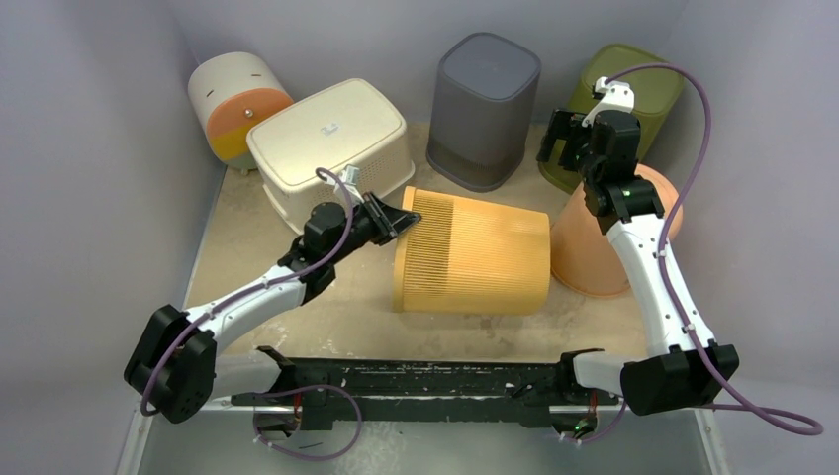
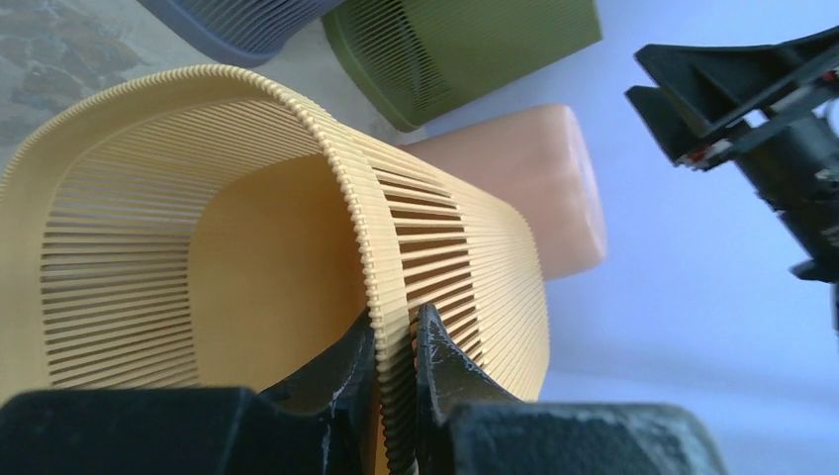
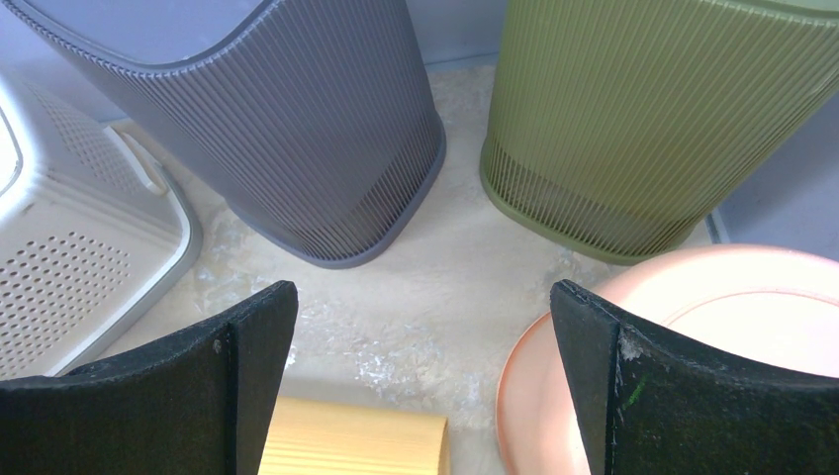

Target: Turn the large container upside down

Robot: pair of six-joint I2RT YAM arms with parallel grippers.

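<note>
- A large yellow container (image 1: 475,252) with ribbed, slatted walls lies on its side in the middle of the counter (image 1: 336,322). Its open mouth faces left and its closed base faces right.
- The left jaws are pinched narrowly on the rim of the yellow container, at the far corner of its mouth. One finger (image 2: 341,381) sits inside the wall and the other sits outside it.
- The right jaws stand wide apart and hold nothing. They hang above the back right of the counter, over the gap between a grey bin (image 1: 483,109) and a green bin (image 1: 653,94).
- A peach container (image 1: 584,252) stands with its wider end down, just beside the yellow container's base.
- A white perforated basket (image 1: 331,143) sits at the back left. A cream and orange round bin (image 1: 233,104) lies in the corner behind it.
</note>
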